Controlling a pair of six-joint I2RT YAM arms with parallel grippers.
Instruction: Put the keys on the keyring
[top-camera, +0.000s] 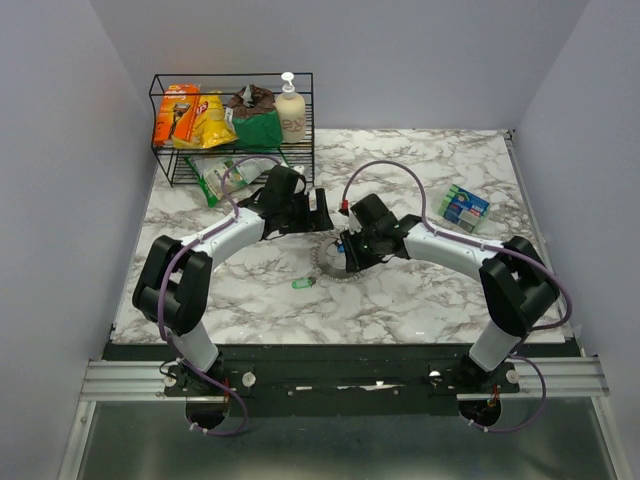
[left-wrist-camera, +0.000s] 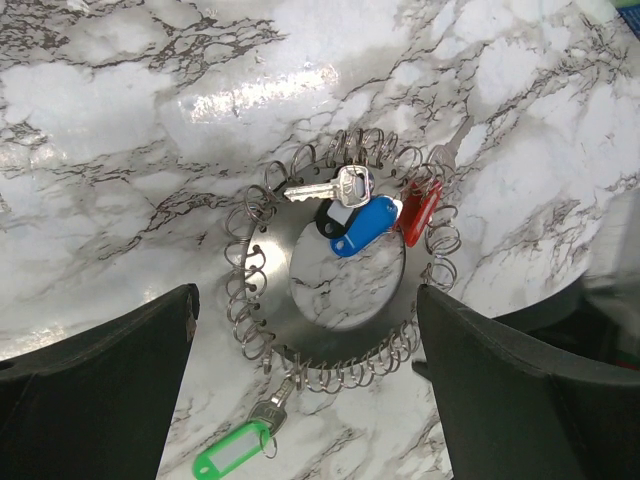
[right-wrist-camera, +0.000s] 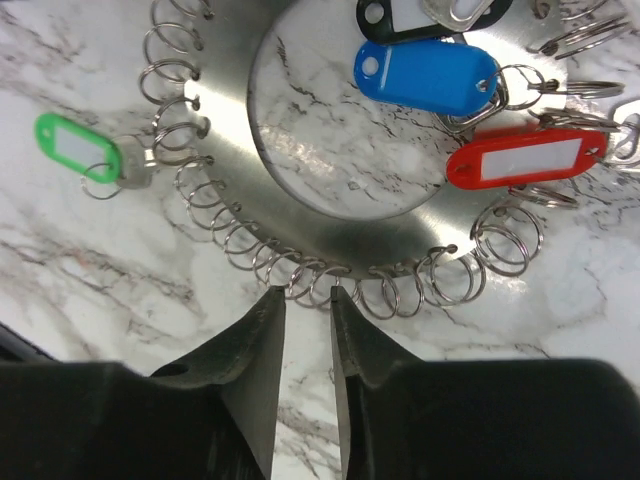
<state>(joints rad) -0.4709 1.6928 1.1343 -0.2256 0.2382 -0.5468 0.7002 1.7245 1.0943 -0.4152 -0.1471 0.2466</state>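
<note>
Fingertips of my right gripper (right-wrist-camera: 305, 295) stand a narrow slit apart, with bare marble showing between them and nothing clamped; their ends sit right at the row of small split rings on the near rim of the keyring (right-wrist-camera: 330, 225), touching or all but touching a loop there, and I cannot tell which. The keyring is a flat steel disc with a round hole in its middle and wire loops all round its edge, lying flat on the marble tabletop (left-wrist-camera: 120, 120). Beyond my right fingertips, across the hole, lie the blue-tagged key (right-wrist-camera: 425, 75) and the red-tagged key (right-wrist-camera: 525, 160), side by side at the far rim, and a black tag (right-wrist-camera: 400, 15) shows partly past the blue one. Off to the left of those fingertips, just outside the loops, is the green-tagged key (right-wrist-camera: 75, 148); whether it is hooked to a loop I cannot tell. My left gripper (left-wrist-camera: 305, 295) has its fingers (left-wrist-camera: 100, 390) spread wide, holding nothing, with the keyring (left-wrist-camera: 270, 290) below and between them. From that side a silver key (left-wrist-camera: 345, 185) lies on the disc beyond the hole beside the blue tag (left-wrist-camera: 365, 222) and the red tag (left-wrist-camera: 420, 212), and the green tag (left-wrist-camera: 232, 452) is close in, between my two left fingers
</note>
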